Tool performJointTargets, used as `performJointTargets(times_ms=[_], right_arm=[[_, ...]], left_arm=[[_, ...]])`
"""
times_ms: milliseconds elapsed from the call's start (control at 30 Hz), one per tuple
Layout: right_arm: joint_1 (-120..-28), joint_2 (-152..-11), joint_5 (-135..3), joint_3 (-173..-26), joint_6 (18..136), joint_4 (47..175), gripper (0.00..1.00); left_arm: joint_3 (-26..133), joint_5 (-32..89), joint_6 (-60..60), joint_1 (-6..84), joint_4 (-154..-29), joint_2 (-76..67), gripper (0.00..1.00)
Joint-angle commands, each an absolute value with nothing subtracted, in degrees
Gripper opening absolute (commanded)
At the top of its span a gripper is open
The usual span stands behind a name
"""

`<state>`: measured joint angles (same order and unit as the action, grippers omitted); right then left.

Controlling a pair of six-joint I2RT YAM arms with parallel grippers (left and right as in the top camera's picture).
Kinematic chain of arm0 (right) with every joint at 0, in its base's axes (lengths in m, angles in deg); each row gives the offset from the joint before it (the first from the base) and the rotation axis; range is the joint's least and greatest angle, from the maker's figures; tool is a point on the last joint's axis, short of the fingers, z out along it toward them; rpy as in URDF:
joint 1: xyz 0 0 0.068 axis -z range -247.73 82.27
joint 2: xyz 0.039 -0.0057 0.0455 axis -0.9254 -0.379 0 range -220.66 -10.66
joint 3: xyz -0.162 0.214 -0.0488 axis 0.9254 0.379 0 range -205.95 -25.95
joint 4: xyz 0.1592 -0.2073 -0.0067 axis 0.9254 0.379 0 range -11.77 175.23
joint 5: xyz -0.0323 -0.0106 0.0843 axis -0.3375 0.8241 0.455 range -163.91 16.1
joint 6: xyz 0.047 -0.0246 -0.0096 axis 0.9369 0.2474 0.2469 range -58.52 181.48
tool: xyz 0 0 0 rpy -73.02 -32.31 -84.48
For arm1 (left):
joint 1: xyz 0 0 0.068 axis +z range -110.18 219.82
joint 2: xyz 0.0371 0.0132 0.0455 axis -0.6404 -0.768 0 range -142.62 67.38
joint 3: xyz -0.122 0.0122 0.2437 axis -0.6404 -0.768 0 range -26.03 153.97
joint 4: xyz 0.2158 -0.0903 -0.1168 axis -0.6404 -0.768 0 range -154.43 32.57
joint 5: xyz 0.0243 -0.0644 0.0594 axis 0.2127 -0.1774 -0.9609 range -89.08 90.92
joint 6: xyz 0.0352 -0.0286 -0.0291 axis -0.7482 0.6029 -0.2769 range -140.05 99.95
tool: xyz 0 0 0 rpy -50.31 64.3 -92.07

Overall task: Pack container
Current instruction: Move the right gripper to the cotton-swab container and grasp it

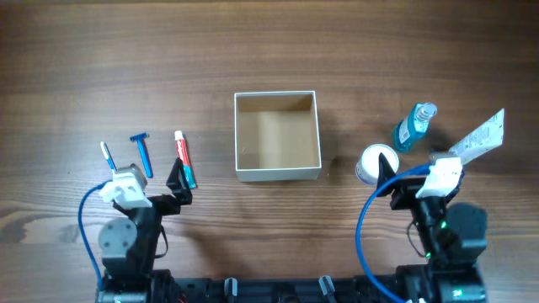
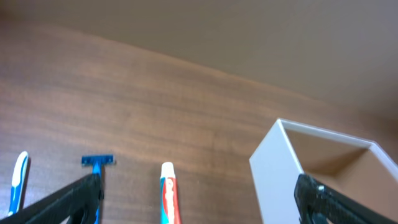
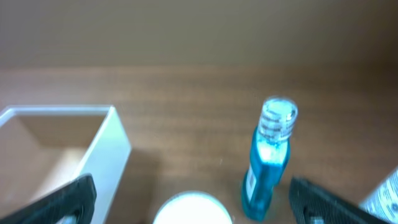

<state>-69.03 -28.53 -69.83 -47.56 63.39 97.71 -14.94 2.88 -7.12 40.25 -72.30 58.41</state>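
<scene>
On the left of the tabletop [image 1: 84,67] three slim toiletries lie side by side, apart and roughly parallel: a toothbrush [image 1: 106,156], a blue razor [image 1: 141,151] and a toothpaste tube [image 1: 184,156]. That spacing probably lets each be pinched across its width without nudging its neighbour. The left end effector [image 1: 179,179] hangs over the near end of the toothpaste tube with its fingers spread wide and nothing between them, so the tube looks like the first pick on this side. The box [image 1: 277,137] sits in the middle, open side up and with nothing in it, between the two arms where either should reach it. Packing has not begun. Near its right wall rests a round white jar [image 1: 375,162], and beyond that a blue bottle [image 1: 414,126], which may be standing or lying. A pale packet [image 1: 480,139] sits at the far right. The right end effector [image 1: 386,172] hovers at the jar, fingers apart and empty — apparently lined up to close around the jar's sides.
</scene>
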Motion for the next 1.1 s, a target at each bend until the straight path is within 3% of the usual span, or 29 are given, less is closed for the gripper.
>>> performJointTargets(times_ms=[0, 133, 267, 333, 467, 1067], right_arm=[[-68.9, -43.5, -67.4, -63.8, 65.1, 108.5, 1.0], [-68.9, -60.0, -65.5, -81.7, 64.7, 125.7, 1.0], [-68.9, -67.7, -60.7, -86.4, 64.6, 129.7, 1.0], [-68.9, -72.3, -66.5, -86.4, 74.7, 131.9, 1.0], [-68.9, -80.0, -71.2, -86.3, 83.1, 136.0, 1.0], [-72.4, -98.6, -72.7, -81.3, 88.7, 127.9, 1.0]], left_arm=[[-0.6, 2.3, -4.5, 39.9, -79.5, 45.2, 1.0], [15.0, 2.4, -4.6, 39.9, -94.4, 28.6, 1.0], [24.2, 5.0, -4.6, 39.9, -106.5, 18.4, 1.0], [24.2, 6.4, -4.6, 39.9, -106.6, 17.4, 1.0], [24.2, 5.1, -4.6, 39.9, -106.8, 17.0, 1.0], [24.2, 5.1, -4.6, 39.9, -106.3, 14.1, 1.0]])
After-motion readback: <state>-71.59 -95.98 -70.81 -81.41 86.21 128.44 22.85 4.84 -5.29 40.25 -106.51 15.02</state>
